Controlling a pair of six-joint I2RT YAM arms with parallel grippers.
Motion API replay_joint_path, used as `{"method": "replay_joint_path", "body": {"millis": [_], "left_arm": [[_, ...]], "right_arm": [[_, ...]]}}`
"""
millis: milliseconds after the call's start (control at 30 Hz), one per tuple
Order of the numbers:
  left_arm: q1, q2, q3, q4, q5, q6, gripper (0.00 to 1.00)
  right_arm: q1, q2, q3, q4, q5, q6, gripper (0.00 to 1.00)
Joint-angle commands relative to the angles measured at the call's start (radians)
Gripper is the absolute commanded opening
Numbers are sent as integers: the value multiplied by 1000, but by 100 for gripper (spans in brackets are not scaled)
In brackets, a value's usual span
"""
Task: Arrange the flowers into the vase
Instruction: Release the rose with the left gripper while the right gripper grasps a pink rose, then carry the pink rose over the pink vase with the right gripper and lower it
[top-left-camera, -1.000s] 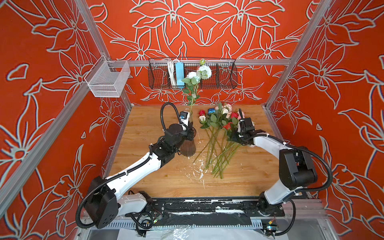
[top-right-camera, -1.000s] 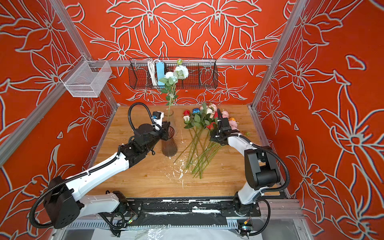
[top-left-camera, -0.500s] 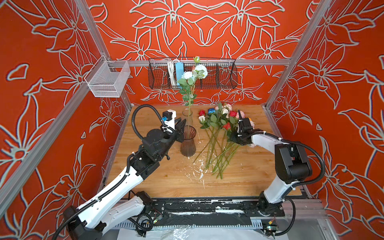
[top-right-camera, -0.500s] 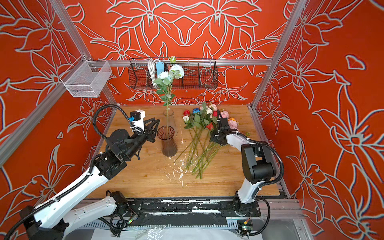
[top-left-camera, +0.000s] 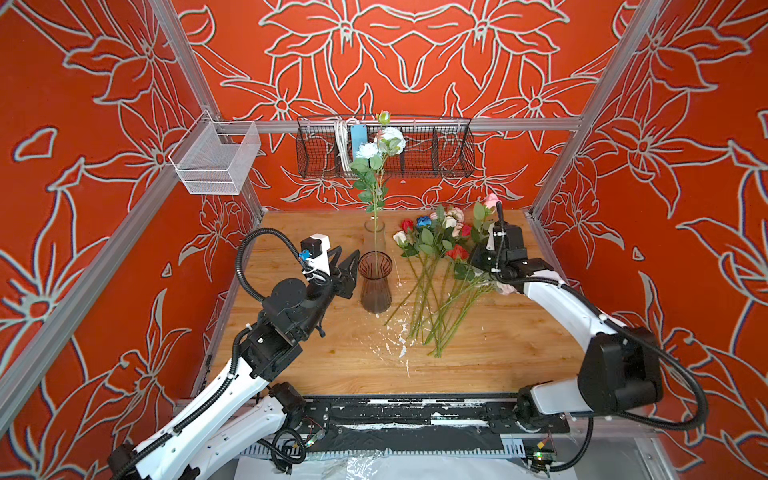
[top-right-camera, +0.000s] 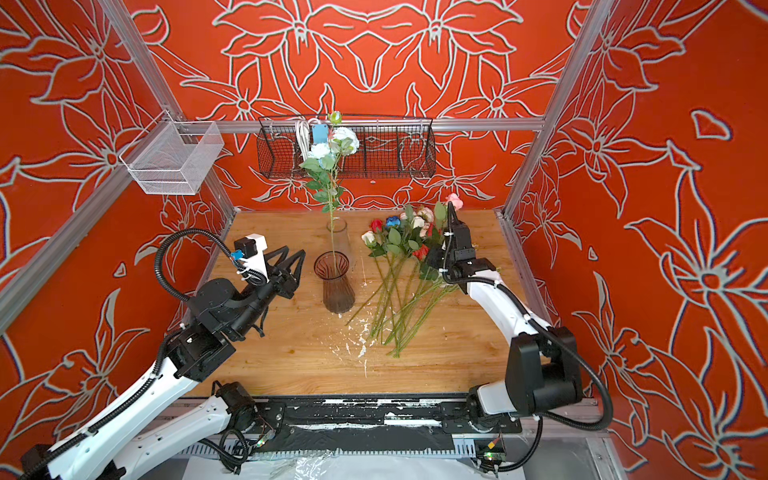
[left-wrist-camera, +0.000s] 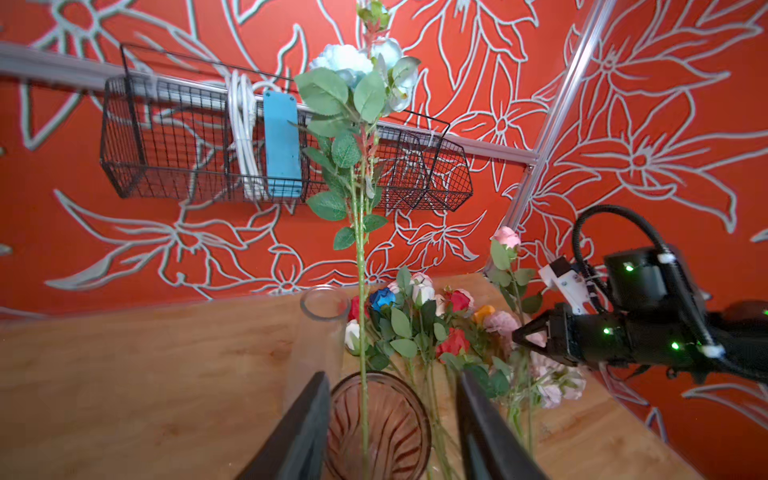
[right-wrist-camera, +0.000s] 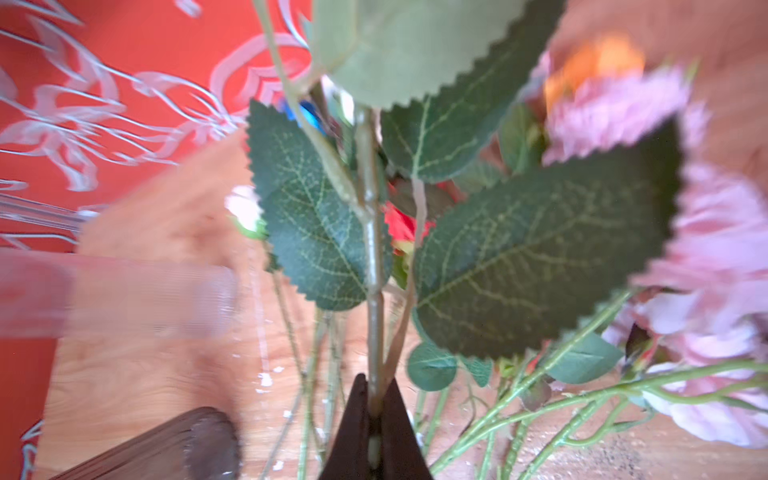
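Right gripper (right-wrist-camera: 375, 388) clamped on pink rose stem (right-wrist-camera: 376, 316); leaves snag flower pile (top-left-camera: 427, 239), so a lift may drag others. Left gripper (top-left-camera: 345, 262) jaws apart, just beside vase (top-left-camera: 375, 286), may tip it.

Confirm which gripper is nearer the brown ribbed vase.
Left. The left gripper is open right beside the brown vase, on its left in a top view. The right gripper is shut on a leafy stem in the flower pile, farther off to its right.

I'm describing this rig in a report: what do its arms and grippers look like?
The left arm and right arm have white links, black joints and black corrugated cables. The left gripper and right gripper have dark, tapering fingers.
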Motion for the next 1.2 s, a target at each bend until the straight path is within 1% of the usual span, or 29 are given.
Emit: {"method": "replay_joint_path", "body": {"millis": [0, 67, 167, 233, 300, 333, 367, 400, 433, 500, 533, 600, 633, 667, 700, 800, 900, 1000, 1067, 1167], "left_arm": [[0, 25, 8, 51, -42, 5, 58], [4, 52, 37, 60, -78, 15, 62], [47, 112, 117, 30, -156, -52, 68], [101, 157, 176, -24, -183, -111, 78], [186, 198, 240, -127, -174, -194, 83], [228, 210, 261, -177, -157, -239, 86], [276, 219, 266, -206, -114, -268, 90], [321, 224, 249, -204, -56, -273, 96], [359, 226, 224, -194, -8, -284, 99], [453, 232, 173, -194, 99, -351, 98], [489, 232, 146, -187, 129, -378, 98], [545, 224, 81, -166, 144, -449, 98], [576, 217, 66, -167, 155, -502, 98], [600, 205, 49, -143, 174, -526, 98], [609, 197, 40, -126, 176, -524, 98], [611, 181, 49, -143, 163, -495, 98], [611, 173, 60, -158, 151, -456, 98], [614, 164, 53, -151, 138, -444, 98], [617, 159, 51, -144, 140, -428, 98], [625, 147, 47, -136, 139, -418, 98]], "right_arm": [[39, -83, -7, 26, 78, -40, 3], [62, -138, 2, 36, 98, -56, 3], [107, -205, 53, 42, 138, -76, 2], [138, -234, 92, 65, 140, -75, 2], [181, -257, 128, 116, 138, -72, 2], [203, -261, 140, 146, 145, -72, 1], [229, -263, 155, 180, 150, -75, 1], [256, -258, 172, 214, 150, -85, 2], [282, -247, 187, 243, 152, -108, 2], [355, -214, 232, 292, 204, -171, 2], [382, -195, 256, 311, 218, -203, 2], [432, -139, 339, 332, 237, -272, 2], [444, -119, 372, 331, 242, -291, 2], [453, -88, 427, 330, 246, -317, 2], [458, -57, 476, 324, 242, -338, 2], [474, 35, 608, 298, 253, -364, 2], [494, 130, 709, 313, 250, -391, 2], [514, 208, 781, 293, 245, -408, 2], [531, 237, 776, 305, 244, -430, 2], [554, 251, 716, 337, 237, -454, 2]]}}
